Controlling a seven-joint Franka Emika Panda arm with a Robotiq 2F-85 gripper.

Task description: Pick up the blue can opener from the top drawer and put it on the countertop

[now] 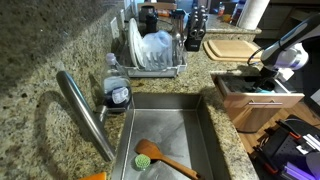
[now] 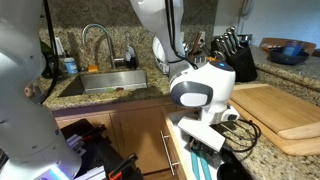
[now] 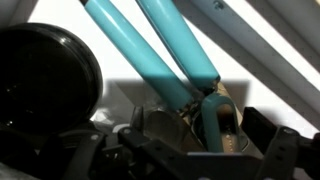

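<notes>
My gripper [image 1: 260, 74] hangs spread wide over the blue can opener [image 3: 150, 50] in the drawer [image 1: 266, 108], which looks light, stiff and slick, so I'd pinch across both handles mid-length

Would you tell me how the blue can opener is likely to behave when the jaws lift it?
The blue can opener looks rigid, but its two handles meet at a pivot, so one may swing if only the other is gripped. Their glossy teal surface could slip. The metal head probably weighs that end down.
</notes>
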